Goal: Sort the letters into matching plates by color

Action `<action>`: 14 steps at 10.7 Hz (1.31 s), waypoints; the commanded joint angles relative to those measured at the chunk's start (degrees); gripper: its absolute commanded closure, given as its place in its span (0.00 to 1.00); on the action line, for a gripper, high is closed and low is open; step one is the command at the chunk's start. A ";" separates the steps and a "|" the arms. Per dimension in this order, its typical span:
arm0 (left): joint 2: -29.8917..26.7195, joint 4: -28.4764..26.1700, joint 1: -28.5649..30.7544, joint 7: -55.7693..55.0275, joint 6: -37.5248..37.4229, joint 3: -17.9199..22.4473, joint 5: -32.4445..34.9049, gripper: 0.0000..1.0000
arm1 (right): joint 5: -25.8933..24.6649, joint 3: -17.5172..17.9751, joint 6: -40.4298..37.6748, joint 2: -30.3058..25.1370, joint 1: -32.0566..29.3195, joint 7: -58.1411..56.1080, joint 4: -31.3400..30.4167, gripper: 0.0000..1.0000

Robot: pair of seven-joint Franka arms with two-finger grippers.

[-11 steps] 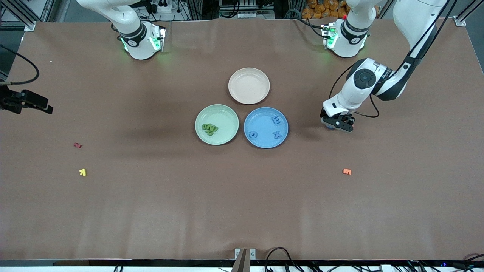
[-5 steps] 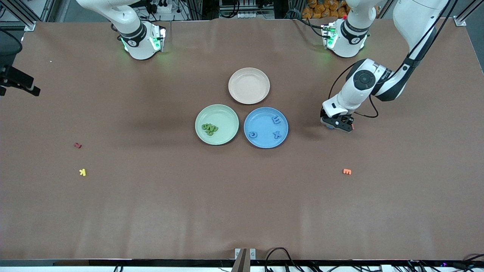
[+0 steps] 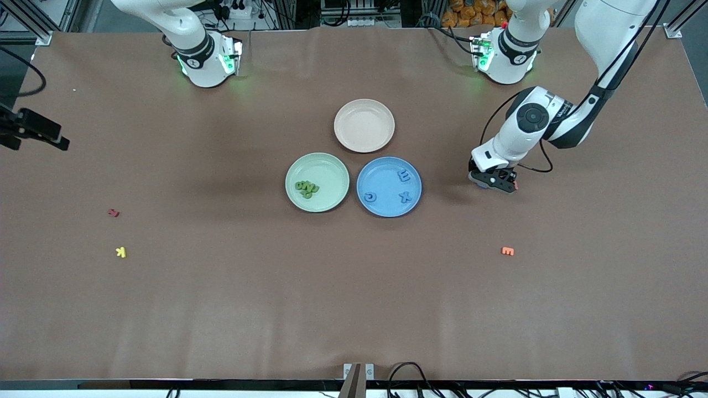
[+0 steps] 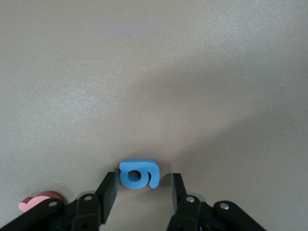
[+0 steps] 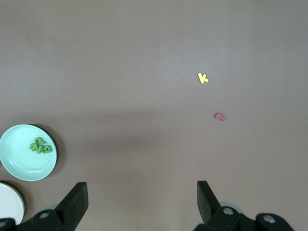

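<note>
My left gripper (image 4: pixel 143 190) is down at the table, toward the left arm's end from the blue plate (image 3: pixel 387 209). It is open, with a blue letter (image 4: pixel 138 173) lying flat between its fingertips: one finger (image 4: pixel 109 191) is nearly against the letter, the other stands apart from it. Three blue letters (image 3: pixel 404 176) lie in the blue plate. Several green letters (image 3: pixel 307 188) sit heaped in the mint green plate (image 3: pixel 327 167). My right gripper (image 5: pixel 142 202) hangs open and holds nothing, high over the right arm's end of the table (image 3: pixel 34 132).
A beige-pink plate (image 3: pixel 364 125) lies farther from the front camera than the two colour plates. A pink-red piece (image 4: pixel 36 202) lies right beside my left gripper. Loose on the table are an orange letter (image 3: pixel 507 251), a yellow letter (image 3: pixel 120 252) and a red letter (image 3: pixel 113 212).
The left gripper's fingers have drawn closer together around the blue letter while the hand stayed in place. The right gripper has shifted about at the table's end.
</note>
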 commanded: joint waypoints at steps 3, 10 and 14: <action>0.77 -0.23 1.00 -0.21 1.07 -0.45 1.47 0.49 | -2.75 -0.13 3.37 -1.87 2.03 1.78 -5.20 0.00; 0.95 0.03 1.09 0.23 1.07 -0.45 1.55 0.86 | -2.57 -0.13 3.11 -1.17 1.94 1.69 -0.90 0.00; 0.07 0.38 1.00 0.15 0.54 -0.54 1.56 0.89 | -2.75 -0.39 2.76 -0.82 1.86 1.78 -0.28 0.00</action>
